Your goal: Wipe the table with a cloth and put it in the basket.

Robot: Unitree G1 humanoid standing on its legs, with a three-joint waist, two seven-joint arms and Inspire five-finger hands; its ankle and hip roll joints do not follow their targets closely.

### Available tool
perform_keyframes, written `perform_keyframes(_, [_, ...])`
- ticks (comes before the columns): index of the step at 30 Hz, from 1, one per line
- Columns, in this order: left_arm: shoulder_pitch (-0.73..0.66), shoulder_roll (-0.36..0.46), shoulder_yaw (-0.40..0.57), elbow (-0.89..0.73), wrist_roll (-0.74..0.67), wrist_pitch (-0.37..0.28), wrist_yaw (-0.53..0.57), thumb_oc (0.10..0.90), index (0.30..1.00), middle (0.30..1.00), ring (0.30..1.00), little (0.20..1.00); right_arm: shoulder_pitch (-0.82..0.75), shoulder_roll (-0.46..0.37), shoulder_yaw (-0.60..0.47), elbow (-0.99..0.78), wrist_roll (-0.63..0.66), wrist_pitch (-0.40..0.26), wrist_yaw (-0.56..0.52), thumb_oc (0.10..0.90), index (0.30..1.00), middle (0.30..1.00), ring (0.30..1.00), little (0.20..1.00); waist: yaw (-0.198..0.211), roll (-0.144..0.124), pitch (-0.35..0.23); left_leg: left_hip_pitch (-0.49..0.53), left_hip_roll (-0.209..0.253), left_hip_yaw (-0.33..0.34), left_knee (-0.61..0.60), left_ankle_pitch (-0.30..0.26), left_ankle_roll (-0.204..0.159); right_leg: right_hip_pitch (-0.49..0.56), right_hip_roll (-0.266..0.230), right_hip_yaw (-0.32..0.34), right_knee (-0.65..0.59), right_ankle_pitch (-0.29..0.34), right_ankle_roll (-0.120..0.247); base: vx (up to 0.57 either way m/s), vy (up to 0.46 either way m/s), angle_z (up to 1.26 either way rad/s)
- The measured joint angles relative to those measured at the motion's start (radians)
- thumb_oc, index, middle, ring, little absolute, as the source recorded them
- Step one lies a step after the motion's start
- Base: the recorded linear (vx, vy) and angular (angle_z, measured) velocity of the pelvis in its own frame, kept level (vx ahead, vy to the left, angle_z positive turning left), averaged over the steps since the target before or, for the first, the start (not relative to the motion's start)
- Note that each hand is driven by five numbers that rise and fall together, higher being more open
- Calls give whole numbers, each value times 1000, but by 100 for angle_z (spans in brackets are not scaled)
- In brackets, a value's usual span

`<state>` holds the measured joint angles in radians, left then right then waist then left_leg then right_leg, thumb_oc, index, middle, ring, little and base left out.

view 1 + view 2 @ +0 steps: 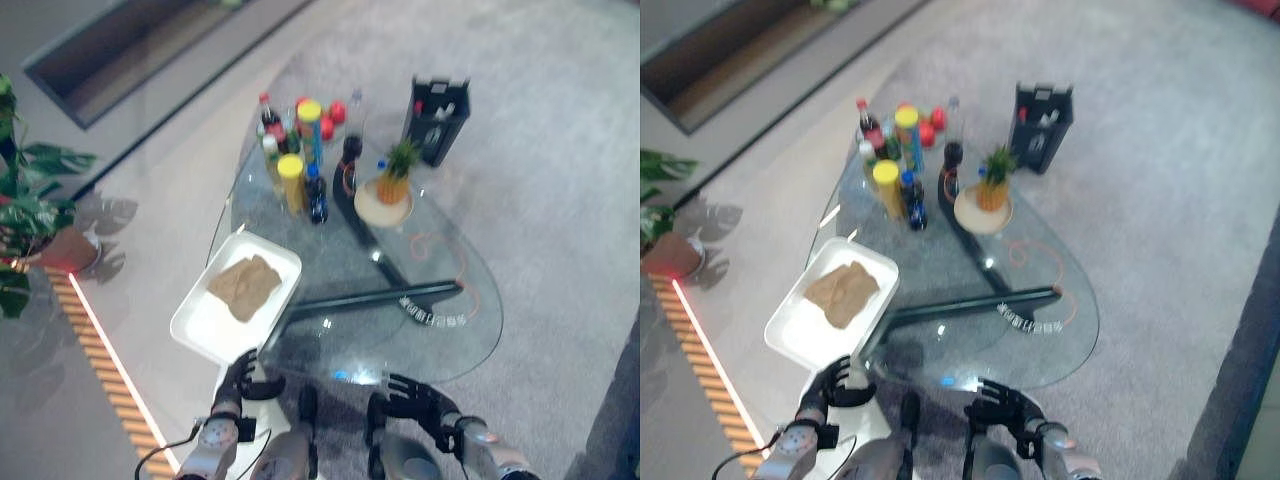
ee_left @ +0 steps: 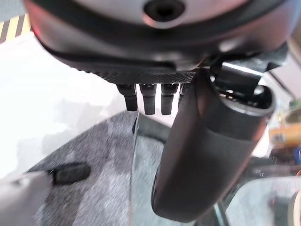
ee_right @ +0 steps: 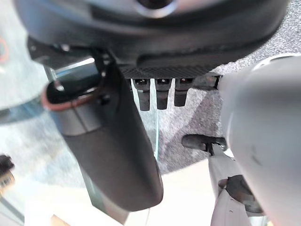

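A crumpled brown cloth [image 1: 244, 285] lies inside the white basket [image 1: 200, 327], a shallow tray that sits at the left edge of the glass table [image 1: 455, 300]. My left hand [image 1: 240, 377] hovers just short of the basket's near corner, fingers relaxed and holding nothing. My right hand [image 1: 415, 398] hangs at the table's near edge, also empty with loose fingers. In the left wrist view the thumb [image 2: 207, 155] stands out over the glass rim and grey carpet. The right wrist view shows the same for the right thumb [image 3: 110, 146].
Bottles and yellow-capped cans [image 1: 297, 160] crowd the table's far side, with a pineapple on a plate [image 1: 390, 190] beside them. A black crate [image 1: 436, 118] stands on the carpet beyond. A potted plant [image 1: 35, 215] is at the left. An orange line is printed on the glass.
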<state>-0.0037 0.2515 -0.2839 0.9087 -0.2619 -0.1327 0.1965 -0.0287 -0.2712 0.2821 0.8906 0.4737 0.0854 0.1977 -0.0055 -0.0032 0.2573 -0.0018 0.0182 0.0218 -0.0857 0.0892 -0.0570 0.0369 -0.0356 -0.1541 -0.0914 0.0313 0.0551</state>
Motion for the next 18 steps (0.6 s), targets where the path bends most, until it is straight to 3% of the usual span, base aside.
perform_keyframes(5, [23,-24,-17,111,-20,1,-20,800,900,900,900,900,8,39,-11,151,0,-35,1,800,900,900,900,900,0,-27,-73,40,13,7,0,-14,-6,31,10,7,0,-21,-2,40,-57,-5])
perform_keyframes(10, [17,-34,-12,223,-37,3,-35,800,900,900,900,900,21,52,-49,248,1,-58,5,800,900,900,900,900,-5,-9,-133,77,22,43,-1,-31,5,52,11,43,-1,-20,-4,25,-28,-21])
perform_keyframes(18, [28,-35,19,271,-36,33,-61,800,900,900,900,900,20,53,-64,301,-3,-86,-5,800,900,900,900,900,-25,0,-172,93,21,56,-1,-36,8,61,10,56,-1,-18,-4,26,-10,-4])
